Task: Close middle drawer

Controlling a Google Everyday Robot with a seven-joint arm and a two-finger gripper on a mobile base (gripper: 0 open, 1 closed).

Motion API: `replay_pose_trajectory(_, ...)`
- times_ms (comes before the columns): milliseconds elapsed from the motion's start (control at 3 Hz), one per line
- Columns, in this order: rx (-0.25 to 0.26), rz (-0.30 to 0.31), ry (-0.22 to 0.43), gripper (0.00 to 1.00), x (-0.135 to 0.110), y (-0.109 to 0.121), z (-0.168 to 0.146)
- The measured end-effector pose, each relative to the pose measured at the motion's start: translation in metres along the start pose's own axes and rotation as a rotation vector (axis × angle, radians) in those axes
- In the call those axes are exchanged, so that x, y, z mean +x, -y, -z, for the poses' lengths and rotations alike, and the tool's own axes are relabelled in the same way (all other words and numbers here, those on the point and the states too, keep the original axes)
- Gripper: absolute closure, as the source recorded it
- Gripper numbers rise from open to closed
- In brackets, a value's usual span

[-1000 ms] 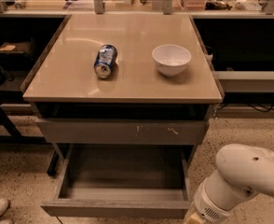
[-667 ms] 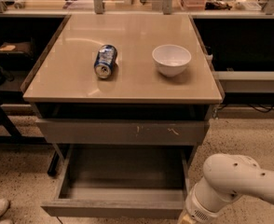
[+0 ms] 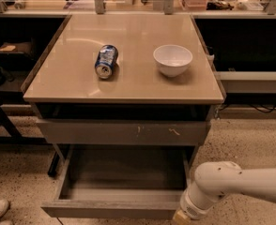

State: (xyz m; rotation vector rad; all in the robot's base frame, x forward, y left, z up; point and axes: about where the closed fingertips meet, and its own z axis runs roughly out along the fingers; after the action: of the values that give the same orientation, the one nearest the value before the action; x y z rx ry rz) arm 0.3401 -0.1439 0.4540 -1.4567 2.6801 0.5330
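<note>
Arm (image 3: pixel 232 184) has swung left and down over the last second, bringing the gripper (image 3: pixel 179 216) to the bottom edge of view, just beside the right end of the middle drawer (image 3: pixel 114 209); the drawer itself has not budged. It sits pulled well out below the scratched drawer (image 3: pixel 124 132), so the push has not begun (approach looks about done, my read). Gripper is closed and mostly cut off by the frame edge, so I cannot tell whether it touches the front panel; can (image 3: pixel 106 61) and bowl (image 3: pixel 172 59) sit on the tabletop (image 3: pixel 128 86), well apart from all this.
</note>
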Motion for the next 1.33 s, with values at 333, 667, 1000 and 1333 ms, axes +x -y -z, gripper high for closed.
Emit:
replay_pose_trajectory(333,0.027,-0.014,0.02,1.0,-0.001,0.02,-0.016)
replay_pose_trajectory(667,0.027,-0.014,0.02,1.0,-0.001,0.02,-0.016)
replay_pose_trajectory(1000,0.099,-0.004,0.029,1.0,-0.009,0.041,-0.005)
replay_pose_trajectory(1333,0.179,0.018,0.045,1.0,-0.023,0.06,0.013)
